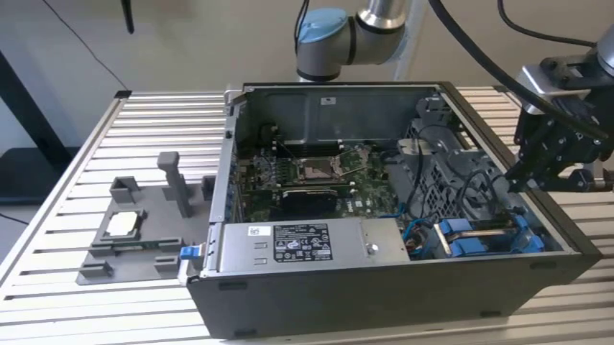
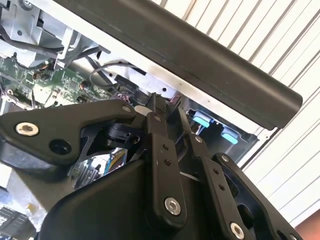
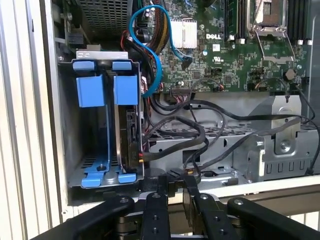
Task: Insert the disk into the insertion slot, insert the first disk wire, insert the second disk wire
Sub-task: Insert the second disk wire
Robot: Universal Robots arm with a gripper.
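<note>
On a slatted bench [image 1: 57, 287], the gripper [image 3: 175, 181], grasp unclear, hovers by the insertion slot [image 3: 125, 91]; disk [image 3: 131, 137] apparently seated, wiring likely needs fine alignment.

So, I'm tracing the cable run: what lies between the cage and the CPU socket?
In the first wrist view, a looped blue cable and a wire bundle lie between cage and socket, over the green motherboard.
</note>
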